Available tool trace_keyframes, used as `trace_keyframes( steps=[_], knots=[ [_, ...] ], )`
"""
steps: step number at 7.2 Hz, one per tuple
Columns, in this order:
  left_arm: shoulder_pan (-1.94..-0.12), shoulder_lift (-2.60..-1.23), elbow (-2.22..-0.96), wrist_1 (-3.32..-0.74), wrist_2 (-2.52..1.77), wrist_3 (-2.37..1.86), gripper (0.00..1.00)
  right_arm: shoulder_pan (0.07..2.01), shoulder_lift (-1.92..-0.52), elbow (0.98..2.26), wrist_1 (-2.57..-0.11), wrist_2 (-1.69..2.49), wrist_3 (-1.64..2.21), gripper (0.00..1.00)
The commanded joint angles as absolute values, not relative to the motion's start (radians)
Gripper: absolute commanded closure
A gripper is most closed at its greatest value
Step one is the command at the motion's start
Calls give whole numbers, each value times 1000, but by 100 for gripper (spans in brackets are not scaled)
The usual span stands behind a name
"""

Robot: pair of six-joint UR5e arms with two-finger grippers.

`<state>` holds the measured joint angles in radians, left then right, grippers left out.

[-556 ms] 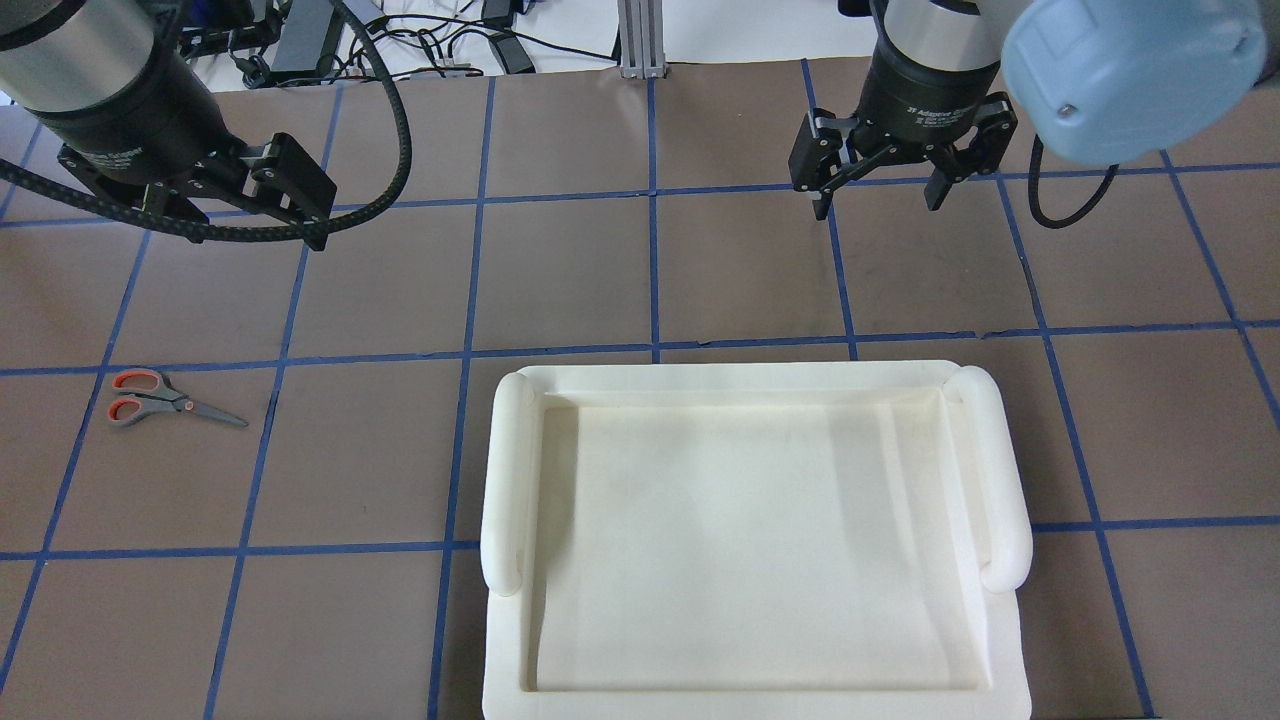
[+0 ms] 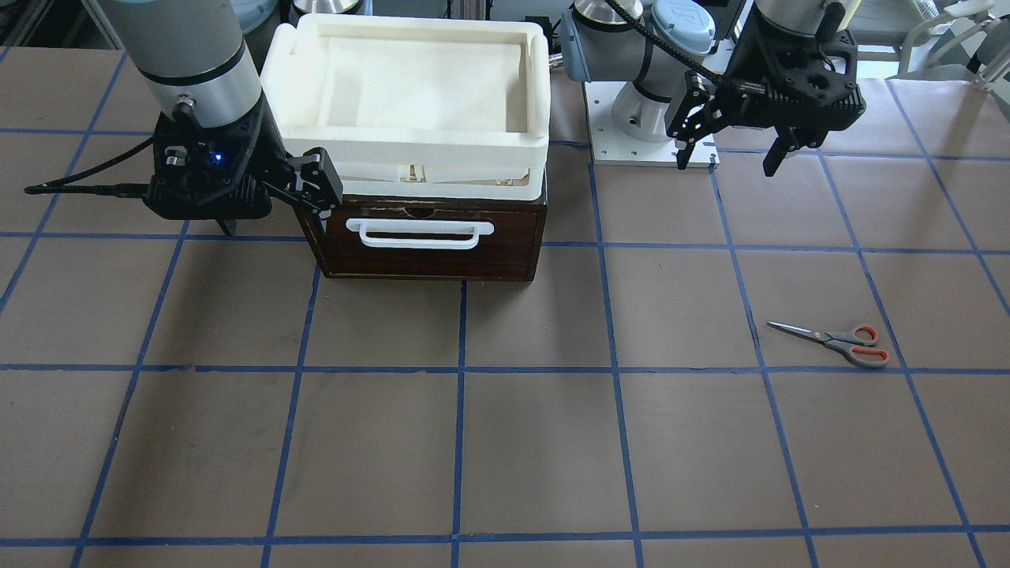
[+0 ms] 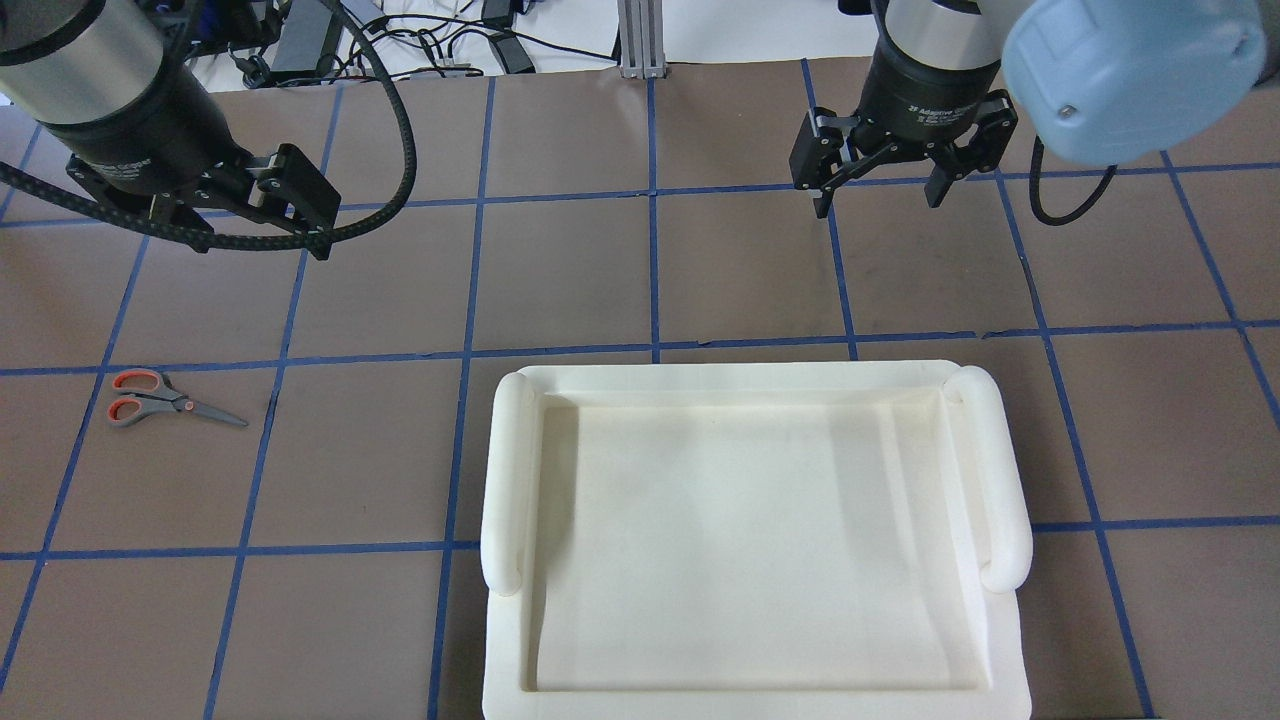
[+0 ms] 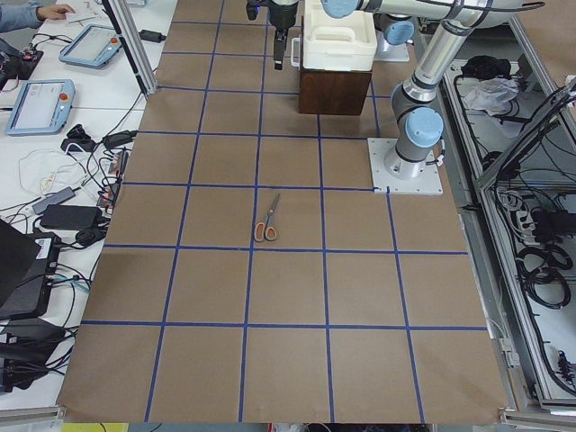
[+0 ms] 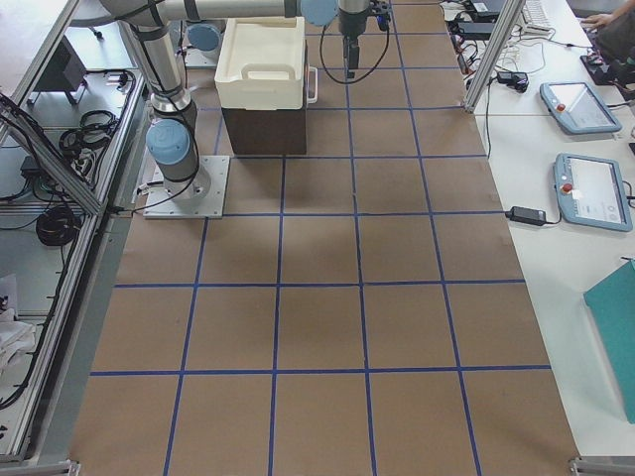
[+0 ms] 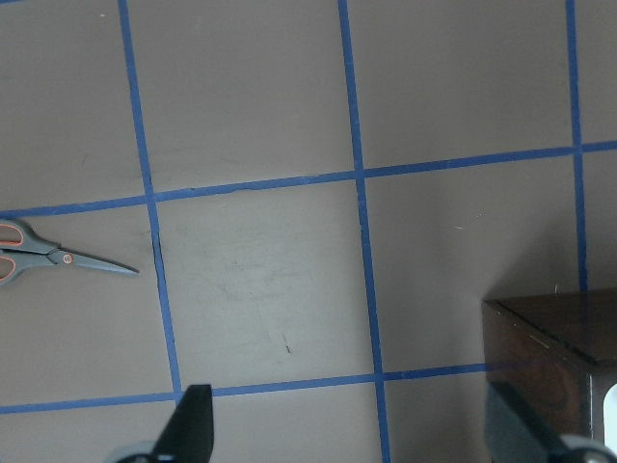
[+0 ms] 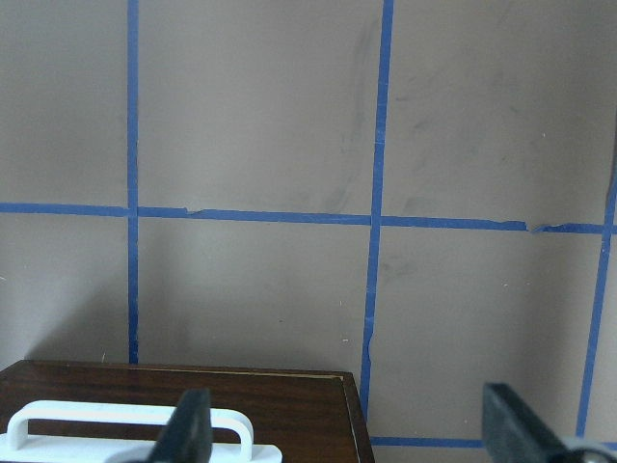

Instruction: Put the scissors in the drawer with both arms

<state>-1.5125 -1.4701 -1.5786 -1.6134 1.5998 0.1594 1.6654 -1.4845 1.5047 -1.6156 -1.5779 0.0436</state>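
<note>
The scissors (image 3: 170, 398) lie flat on the brown table at the left, blades pointing right; they also show in the front view (image 2: 836, 341) and at the left edge of the left wrist view (image 6: 53, 256). The dark brown drawer (image 2: 430, 237) is shut, its white bar handle (image 2: 418, 233) facing the operators' side. My left gripper (image 3: 240, 215) is open and empty, hanging high beyond the scissors. My right gripper (image 3: 878, 200) is open and empty, just in front of the drawer's corner (image 7: 174, 405) by the handle.
A white foam tray (image 3: 750, 380) sits on top of the drawer cabinet and hides it from overhead. Blue tape lines grid the table. The left arm's base plate (image 2: 651, 134) stands beside the cabinet. Cables and tablets lie beyond the table's far edge.
The left arm has shifted slightly and sits a little lower in the overhead view. The right gripper has not moved. The scissors have not moved.
</note>
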Motion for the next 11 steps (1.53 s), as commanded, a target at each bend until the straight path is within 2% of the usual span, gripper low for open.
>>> trace_keyframes(
  steps=[1, 3, 4, 7, 11],
  knots=[
    [-1499, -1460, -1597, -1614, 1601, 205, 0, 1658, -1476, 1511, -1596, -1585, 60, 0],
    [-1423, -1468, -1620, -1599, 1595, 432, 0, 1635, -1447, 1514, -1594, -1569, 192, 0],
    [-1345, -1473, -1647, -1592, 1595, 524, 0, 1635, -1433, 1517, -1597, -1569, 392, 0],
    [-1128, -1517, -1741, -1565, 1597, 1156, 0, 1676, -1393, 1506, -1606, -1566, 838, 0],
    [-1072, -1687, -1767, -1344, 1640, 1779, 0, 1799, -1313, 1502, -1660, -1566, 1286, 0]
  ],
)
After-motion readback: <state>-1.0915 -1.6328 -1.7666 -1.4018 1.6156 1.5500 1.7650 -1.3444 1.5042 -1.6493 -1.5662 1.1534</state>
